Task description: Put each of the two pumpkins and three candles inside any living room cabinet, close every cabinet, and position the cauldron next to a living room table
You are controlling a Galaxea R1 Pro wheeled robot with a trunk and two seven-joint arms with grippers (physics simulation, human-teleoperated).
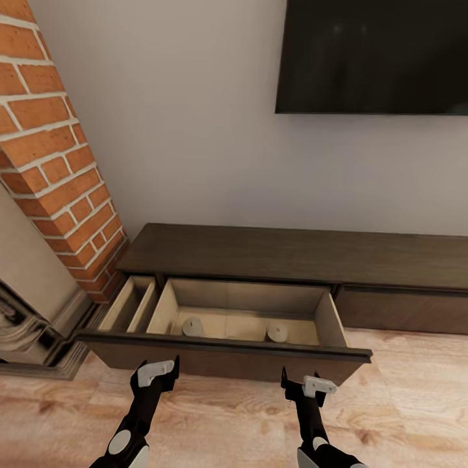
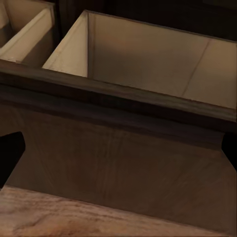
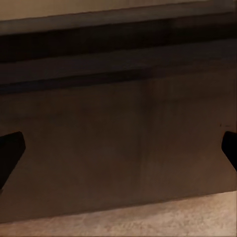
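From the head view, the cabinet (image 1: 292, 255) is running along the wall from the brick column (image 1: 58, 149) at ten o'clock out toward three o'clock, under a dark screen (image 1: 374, 55) at one o'clock. Its drawer (image 1: 227, 354) is standing pulled out over the wood floor (image 1: 403, 403), dead ahead at twelve o'clock. Two pale candles are sitting upright on the drawer's beige bottom, well apart: one candle (image 1: 192, 325) toward eleven o'clock, the other candle (image 1: 277, 333) toward one. A narrow side compartment (image 1: 130, 304) is lying just beside the main one at ten o'clock. The left fingers (image 1: 155, 378) are hanging at seven o'clock just short of the drawer front, spread apart and holding nothing. The right fingers (image 1: 303, 392) are hanging at five o'clock, likewise apart and bare, near the same front.

From the left wrist view, the drawer front (image 2: 118, 163) is facing the camera, with the beige main compartment (image 2: 148, 59) opening behind its rim and the narrow one (image 2: 24, 34) beside it. One dark fingertip (image 2: 10, 153) is showing at one edge, far from its mate at the other.

From the right wrist view, the dark drawer front (image 3: 118, 148) is looming close, floor (image 3: 148, 219) below it. One fingertip (image 3: 10, 150) is sitting wide of the other.
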